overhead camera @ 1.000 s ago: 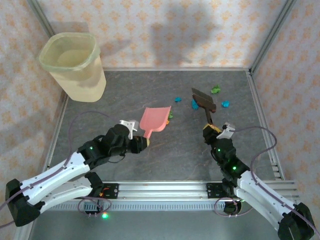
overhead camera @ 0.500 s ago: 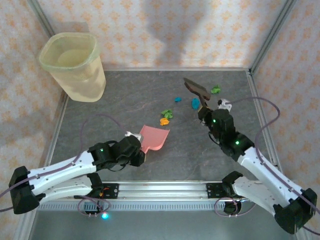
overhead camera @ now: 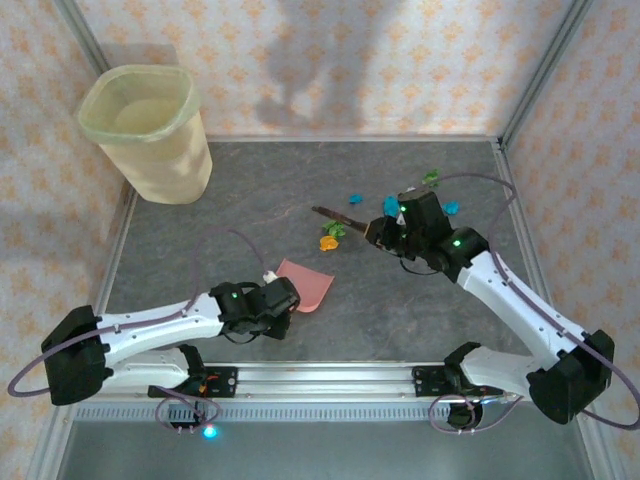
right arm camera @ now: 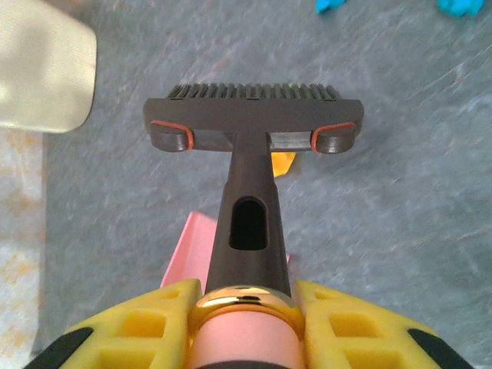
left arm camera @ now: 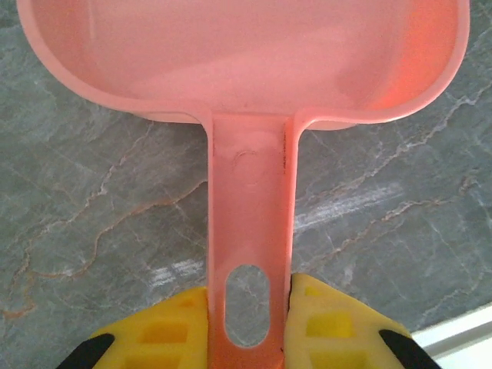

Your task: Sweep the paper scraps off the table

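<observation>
Grey table (overhead camera: 260, 190) between dustpan (overhead camera: 308, 288) and paper scraps (overhead camera: 328, 242)

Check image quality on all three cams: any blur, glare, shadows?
Top external: sharp and evenly lit, with soft dark shadows on the back wall. Left wrist: dustpan crisp, pale sheen streaks on the table. Right wrist: brush fairly sharp, but the paper scraps and bin behind it are smeared, and the bin is washed out.
</observation>
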